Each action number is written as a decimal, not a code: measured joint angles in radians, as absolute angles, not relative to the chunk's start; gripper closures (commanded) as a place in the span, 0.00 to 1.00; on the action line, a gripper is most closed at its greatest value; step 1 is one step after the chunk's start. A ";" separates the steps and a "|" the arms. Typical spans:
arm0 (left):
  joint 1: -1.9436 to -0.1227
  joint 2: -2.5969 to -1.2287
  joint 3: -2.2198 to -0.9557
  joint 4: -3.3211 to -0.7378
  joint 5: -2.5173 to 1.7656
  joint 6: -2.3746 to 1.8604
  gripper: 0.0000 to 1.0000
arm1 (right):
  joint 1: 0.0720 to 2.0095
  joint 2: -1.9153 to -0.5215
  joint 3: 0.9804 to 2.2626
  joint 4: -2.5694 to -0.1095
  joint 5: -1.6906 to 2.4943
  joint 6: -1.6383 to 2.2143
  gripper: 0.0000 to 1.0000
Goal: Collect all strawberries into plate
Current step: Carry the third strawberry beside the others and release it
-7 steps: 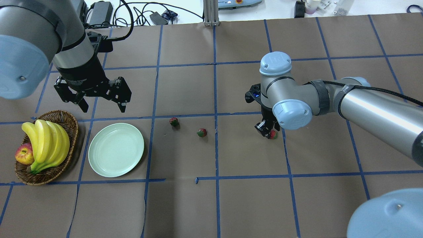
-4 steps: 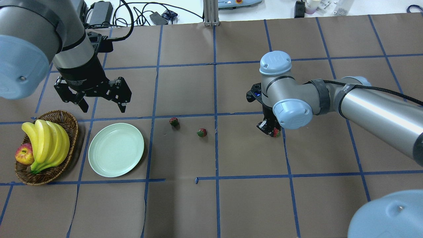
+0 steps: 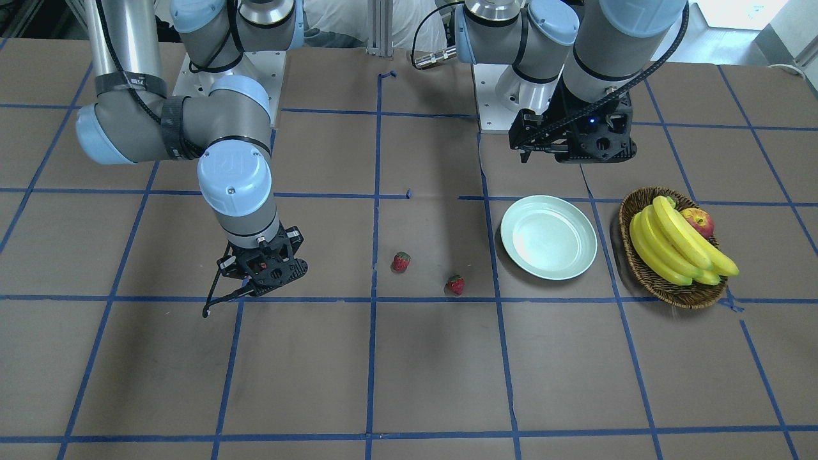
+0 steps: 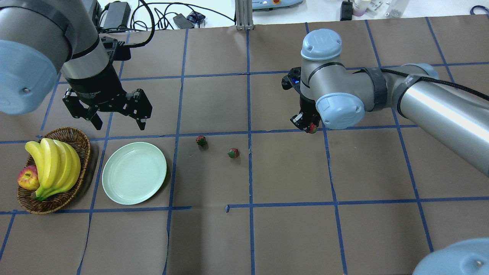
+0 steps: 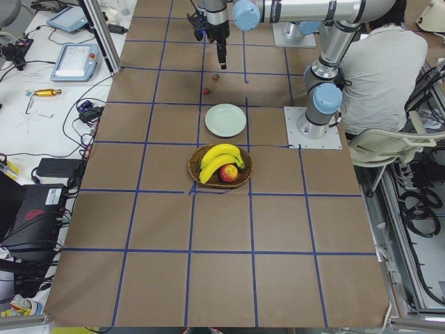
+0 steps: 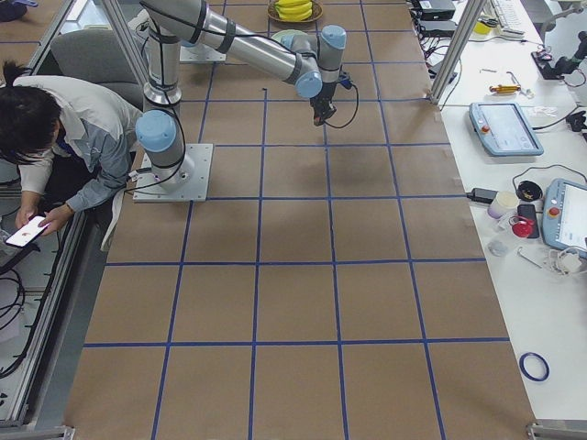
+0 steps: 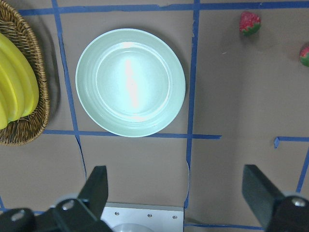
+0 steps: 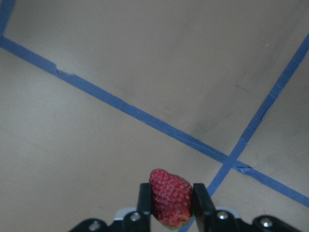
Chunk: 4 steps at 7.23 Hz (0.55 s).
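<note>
Right wrist-mounted camera: the right gripper (image 8: 172, 195) has its jaws clamped on a strawberry (image 8: 169, 186), held clear of the brown paper table (image 8: 96, 121). Across the room's work surface, the green plate (image 4: 134, 173) sits empty beside a basket (image 4: 83, 152) of bananas. A second berry (image 4: 201, 140) and a third berry (image 4: 233, 153) lie between the plate and the loaded arm. The left gripper (image 4: 119, 123) hangs just beyond the plate, jaws wide apart, holding nothing. The carry looks best made high enough to pass over the loose fruit. The berry should come low over the plate's middle before release, since one let go near the shallow rim could roll out. The waiting left arm wants a wide berth.
</note>
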<state>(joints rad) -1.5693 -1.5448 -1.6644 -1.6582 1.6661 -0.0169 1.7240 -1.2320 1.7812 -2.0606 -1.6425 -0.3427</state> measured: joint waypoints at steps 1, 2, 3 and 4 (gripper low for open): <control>-1.569 -1.545 -1.664 -1.658 1.666 -0.017 0.00 | 1.753 -1.231 1.755 -2.061 -1.618 -0.289 1.00; -1.569 -1.545 -1.664 -1.658 1.666 -0.017 0.00 | 1.790 -1.225 1.725 -2.065 -1.584 -0.234 1.00; -1.569 -1.545 -1.663 -1.658 1.666 -0.017 0.00 | 1.839 -1.210 1.683 -2.066 -1.555 -0.153 1.00; -1.569 -1.545 -1.662 -1.657 1.665 -0.017 0.00 | 1.896 -1.184 1.640 -2.068 -1.541 -0.066 1.00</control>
<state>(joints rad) -1.5693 -1.5445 -1.6617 -1.6573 1.6652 -0.0169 1.8961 -1.1843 1.6400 -2.0682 -1.5408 -0.0662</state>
